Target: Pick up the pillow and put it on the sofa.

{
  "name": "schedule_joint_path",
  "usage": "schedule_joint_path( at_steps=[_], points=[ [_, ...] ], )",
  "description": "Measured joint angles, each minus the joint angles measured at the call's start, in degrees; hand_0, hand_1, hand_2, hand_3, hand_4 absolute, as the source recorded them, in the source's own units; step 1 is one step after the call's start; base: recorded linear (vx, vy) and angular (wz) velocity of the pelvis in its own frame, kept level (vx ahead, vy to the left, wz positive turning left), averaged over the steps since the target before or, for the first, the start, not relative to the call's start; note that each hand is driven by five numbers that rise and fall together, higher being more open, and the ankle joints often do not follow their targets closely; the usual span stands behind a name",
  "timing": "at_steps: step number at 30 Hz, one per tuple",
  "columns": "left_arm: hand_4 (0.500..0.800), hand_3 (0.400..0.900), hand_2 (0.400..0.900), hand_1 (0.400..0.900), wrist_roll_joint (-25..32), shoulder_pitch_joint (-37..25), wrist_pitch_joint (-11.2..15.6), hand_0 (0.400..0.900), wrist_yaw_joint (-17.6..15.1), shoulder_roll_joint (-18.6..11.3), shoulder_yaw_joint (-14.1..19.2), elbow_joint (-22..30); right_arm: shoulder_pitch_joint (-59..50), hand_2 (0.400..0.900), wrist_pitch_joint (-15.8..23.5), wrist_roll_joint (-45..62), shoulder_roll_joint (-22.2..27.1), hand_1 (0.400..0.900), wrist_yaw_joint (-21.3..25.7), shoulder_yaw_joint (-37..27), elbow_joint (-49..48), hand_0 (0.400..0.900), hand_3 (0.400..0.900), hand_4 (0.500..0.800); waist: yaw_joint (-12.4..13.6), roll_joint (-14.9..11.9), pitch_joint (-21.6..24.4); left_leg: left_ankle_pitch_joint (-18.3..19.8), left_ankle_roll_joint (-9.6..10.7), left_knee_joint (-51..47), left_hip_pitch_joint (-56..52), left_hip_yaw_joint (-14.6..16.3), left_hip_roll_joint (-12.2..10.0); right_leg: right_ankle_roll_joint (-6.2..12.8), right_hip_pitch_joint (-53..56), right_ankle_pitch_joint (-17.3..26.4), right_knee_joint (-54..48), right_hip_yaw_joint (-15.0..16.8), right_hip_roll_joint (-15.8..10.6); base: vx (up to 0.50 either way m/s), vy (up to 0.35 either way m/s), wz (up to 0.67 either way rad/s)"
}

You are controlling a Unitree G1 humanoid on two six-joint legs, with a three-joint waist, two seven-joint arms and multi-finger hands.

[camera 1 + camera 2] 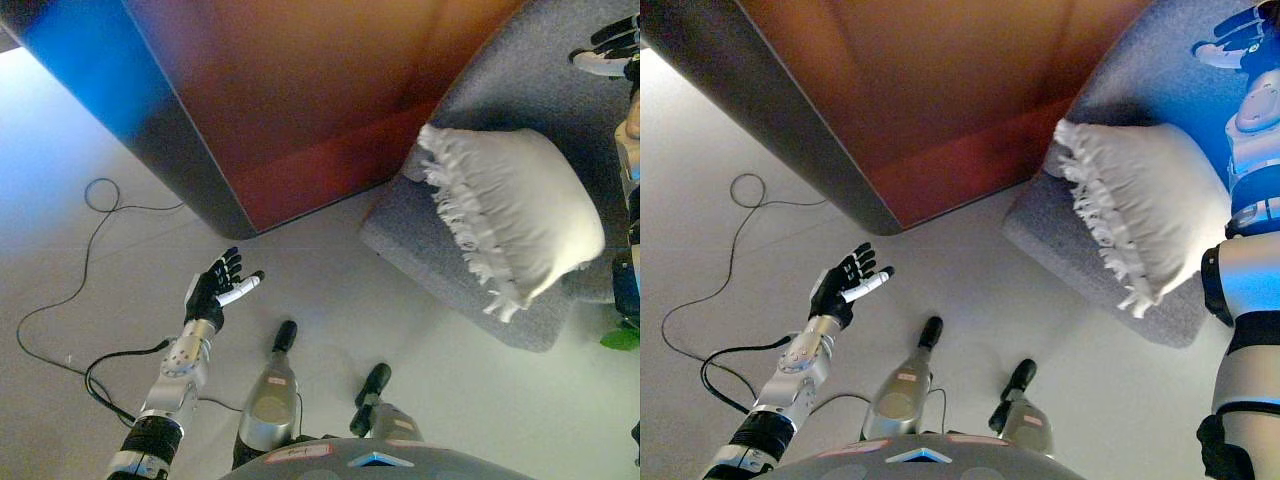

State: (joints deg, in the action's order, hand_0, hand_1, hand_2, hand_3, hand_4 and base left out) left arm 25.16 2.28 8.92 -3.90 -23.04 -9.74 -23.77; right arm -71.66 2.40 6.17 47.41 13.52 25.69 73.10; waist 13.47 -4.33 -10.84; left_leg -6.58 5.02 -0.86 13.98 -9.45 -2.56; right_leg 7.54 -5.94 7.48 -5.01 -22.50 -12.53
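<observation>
A white pillow (pixel 515 215) with a fringed edge lies on the grey sofa seat (pixel 430 250), near its front edge. My right hand (pixel 607 48) shows at the top right over the sofa, beyond the pillow and apart from it, with its fingers stretched out and empty. It also shows in the right eye view (pixel 1230 40). My left hand (pixel 218 285) is open and empty over the floor at the lower left, far from the pillow.
A large brown piece of furniture (pixel 300 90) with a dark rounded edge fills the top middle, right beside the sofa. The pale floor (pixel 330 290) lies between it and me. A green leaf (pixel 620 340) shows at the right edge.
</observation>
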Motion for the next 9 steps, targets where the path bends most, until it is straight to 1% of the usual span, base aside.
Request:
schedule_joint_path(
  at_steps=[3,4,5,8,9],
  points=[
    [0.800,0.900,0.900,0.900,0.00,0.10,-0.08,0.900,-0.28,-0.03,-0.01,-0.17,0.30,0.900,-0.02,1.22,-0.96,0.900,0.28,-1.03,-3.42,0.900,0.900,0.800,-0.72,0.04,-0.03,-0.09,-0.06,-0.11,-1.18,-0.01,0.14,0.01,1.11,0.01,0.00,0.01,-0.09,0.03,0.030,-0.16],
    [0.800,0.900,0.900,0.900,0.00,0.04,-0.10,0.900,-0.31,-0.01,-0.02,-0.18,0.33,0.900,0.07,1.77,-1.41,0.900,0.75,-1.42,-4.45,0.900,0.900,0.800,-0.71,0.07,-0.04,-0.07,-0.06,-0.24,-1.81,0.07,0.12,0.01,1.62,-0.01,0.00,0.09,-0.10,0.03,0.053,-0.31],
    [0.800,0.900,0.900,0.900,0.00,-0.05,-0.11,0.900,-0.43,0.01,-0.04,-0.18,0.55,0.900,0.04,2.52,-1.73,0.900,1.28,-1.61,-6.09,0.900,0.900,0.800,-1.27,0.06,-0.05,-0.04,-0.06,-0.31,-2.40,0.28,0.10,0.01,2.00,-0.02,0.00,0.31,-0.11,0.02,0.057,-0.37],
    [0.800,0.900,0.900,0.900,0.00,0.11,-0.45,0.900,-0.73,0.08,-0.03,-0.23,4.83,0.900,0.54,2.73,-3.44,0.900,2.47,-3.69,-19.01,0.900,0.900,0.800,-3.41,0.05,-0.06,-0.01,-0.15,-0.93,-4.86,1.89,-0.05,0.08,3.18,0.04,0.03,1.96,-0.14,0.01,0.067,-0.46],
    [0.800,0.900,0.900,0.900,0.00,0.06,-0.48,0.900,-0.68,0.10,-0.03,-0.22,6.83,0.900,0.82,2.73,-4.09,0.900,2.61,-4.33,-23.04,0.900,0.900,0.800,-3.89,0.04,-0.05,0.02,-0.17,-1.23,-5.74,2.35,-0.19,0.08,3.65,0.04,0.03,2.40,-0.11,0.01,0.042,-0.30]
  ],
)
